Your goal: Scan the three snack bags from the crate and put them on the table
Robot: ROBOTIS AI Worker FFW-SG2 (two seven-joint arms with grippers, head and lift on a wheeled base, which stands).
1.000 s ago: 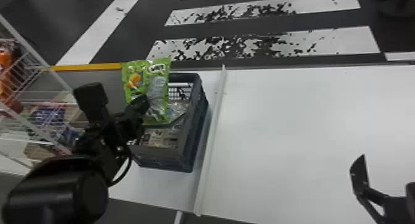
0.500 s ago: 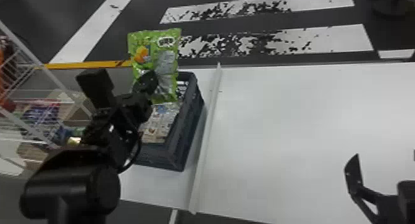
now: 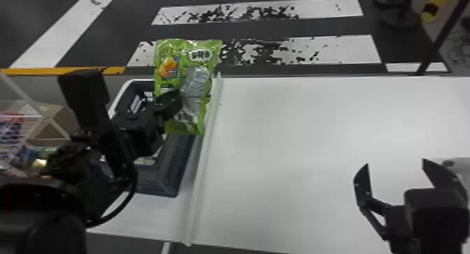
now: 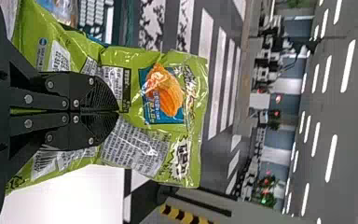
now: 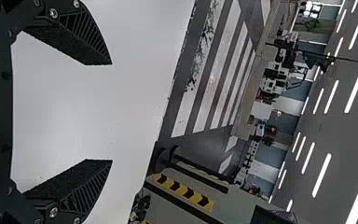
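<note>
The left gripper point(image 3: 179, 97) is pointing forward, pinching the green snack bag point(image 3: 196, 80) above the crate point(image 3: 157, 178), while the right gripper point(image 3: 395, 162) is hovering over the white table point(image 3: 297, 131), fingers spread wide.

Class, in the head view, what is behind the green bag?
Part of the crate and striped floor show around the bag. What lies directly behind it is covered.

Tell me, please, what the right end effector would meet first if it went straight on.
Probably nothing: the way ahead of the right end effector looks free out over the white table, though its height and tilt are unclear, so it might touch down.
</note>
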